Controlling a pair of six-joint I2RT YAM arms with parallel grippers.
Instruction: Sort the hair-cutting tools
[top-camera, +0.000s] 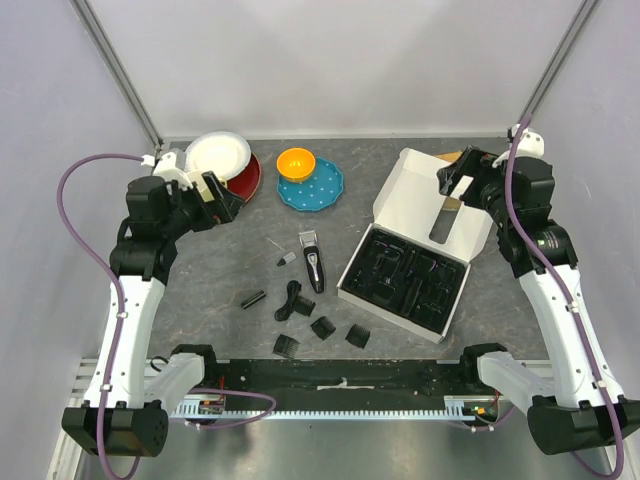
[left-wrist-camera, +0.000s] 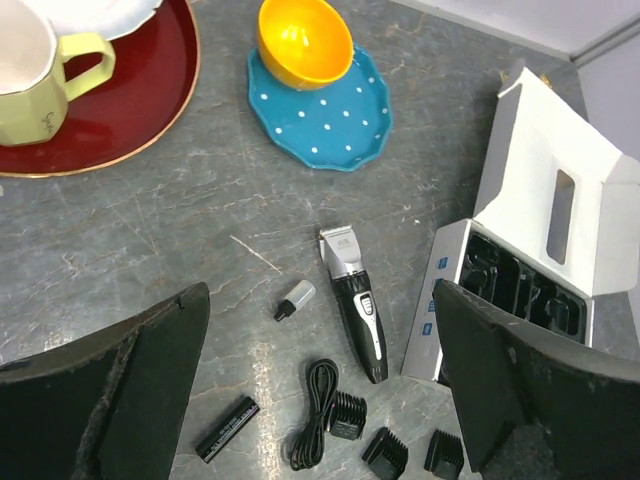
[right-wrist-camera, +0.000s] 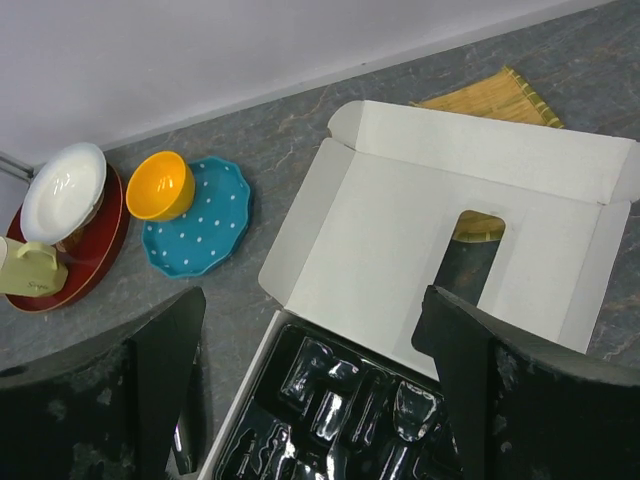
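Observation:
The black-and-silver clipper (top-camera: 313, 260) lies on the table left of the box, and shows in the left wrist view (left-wrist-camera: 357, 300). Near the front edge lie the coiled cord (top-camera: 288, 300) (left-wrist-camera: 314, 415), the short black cylinder (top-camera: 252, 299) (left-wrist-camera: 227, 428) and several comb attachments (top-camera: 323, 327) (left-wrist-camera: 347, 415). A small clear-and-black bottle (top-camera: 285, 259) (left-wrist-camera: 296, 299) lies beside the clipper. My left gripper (top-camera: 222, 195) (left-wrist-camera: 318, 330) is open and empty, high above the back left. My right gripper (top-camera: 458, 180) (right-wrist-camera: 310, 320) is open and empty above the box lid.
The white box with its black moulded tray (top-camera: 405, 278) (right-wrist-camera: 340, 410) stands open, lid (top-camera: 440, 205) (right-wrist-camera: 440, 240) laid back. A red plate (top-camera: 250, 175), white dish (top-camera: 217, 153), green mug (left-wrist-camera: 30, 70), blue plate (top-camera: 312, 187) with orange bowl (top-camera: 296, 162), and bamboo mat (right-wrist-camera: 490, 95) stand at the back.

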